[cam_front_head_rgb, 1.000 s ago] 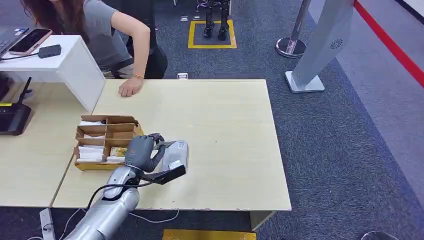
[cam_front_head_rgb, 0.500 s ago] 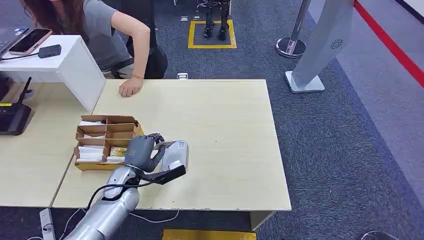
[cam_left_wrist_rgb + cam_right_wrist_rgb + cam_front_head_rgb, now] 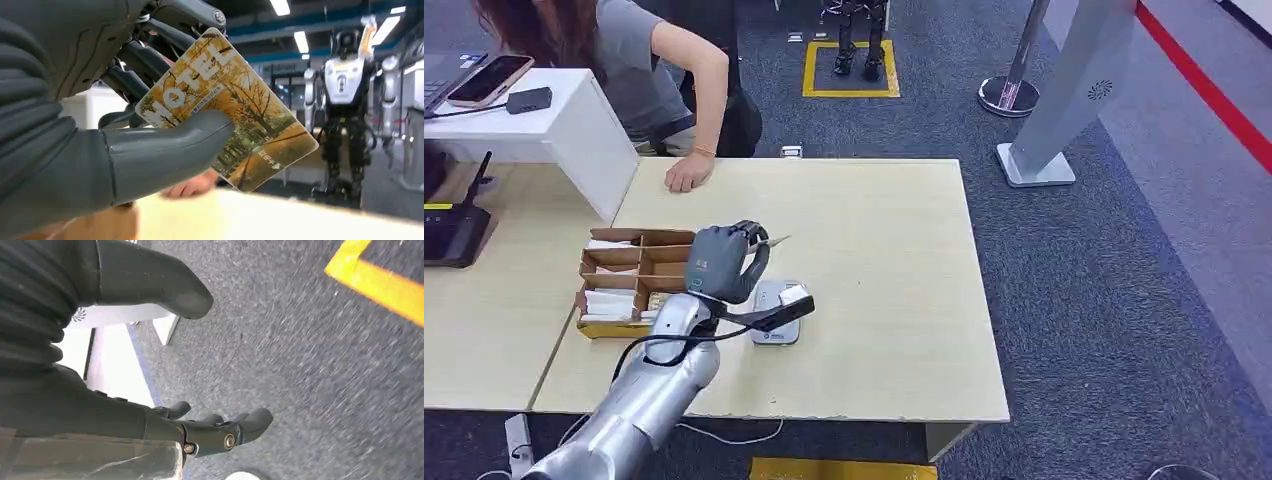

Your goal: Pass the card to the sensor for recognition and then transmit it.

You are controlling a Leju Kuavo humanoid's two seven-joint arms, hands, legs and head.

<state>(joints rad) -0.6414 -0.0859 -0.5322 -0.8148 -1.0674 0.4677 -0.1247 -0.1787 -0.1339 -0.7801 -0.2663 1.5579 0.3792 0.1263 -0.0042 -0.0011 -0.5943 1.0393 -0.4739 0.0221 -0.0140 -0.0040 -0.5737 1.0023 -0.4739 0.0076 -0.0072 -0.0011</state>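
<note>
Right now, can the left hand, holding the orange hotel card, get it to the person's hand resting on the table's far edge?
Probably yes: the left hand pinches the card, and bare tabletop lies between it and the person's hand.

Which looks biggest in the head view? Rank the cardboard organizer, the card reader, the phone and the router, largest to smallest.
1. cardboard organizer
2. router
3. phone and card reader: they look about alike, and the left hand and arm hide part of the reader, so no ranking.
</note>
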